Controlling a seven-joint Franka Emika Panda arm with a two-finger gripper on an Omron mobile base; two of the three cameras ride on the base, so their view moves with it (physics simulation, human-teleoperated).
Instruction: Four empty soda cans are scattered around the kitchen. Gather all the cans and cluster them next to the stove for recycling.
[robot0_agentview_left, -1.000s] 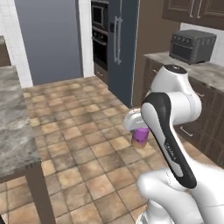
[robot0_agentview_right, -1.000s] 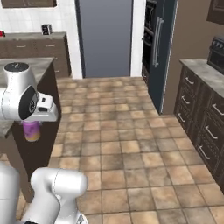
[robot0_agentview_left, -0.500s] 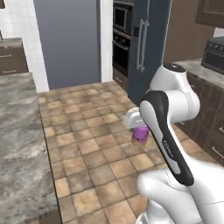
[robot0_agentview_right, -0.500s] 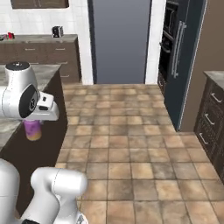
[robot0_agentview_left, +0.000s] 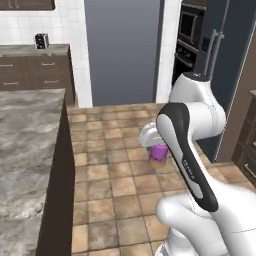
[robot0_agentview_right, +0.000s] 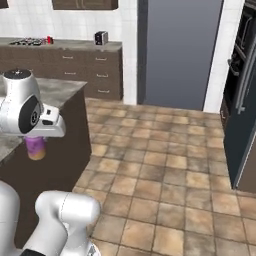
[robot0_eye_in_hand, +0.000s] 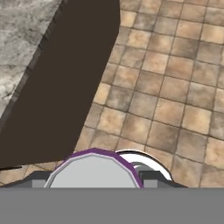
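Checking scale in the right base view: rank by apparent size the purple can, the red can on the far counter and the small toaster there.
1. purple can, nearest the camera
2. toaster
3. red can

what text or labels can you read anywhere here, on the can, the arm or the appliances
None can be read.
White robot arm's dark forearm panel: a small line of pale lettering, too blurred to read.
Purple soda can with tan band in the end effector: no legible print.
Small dark boxy appliance on the far counter: too small to show any label.
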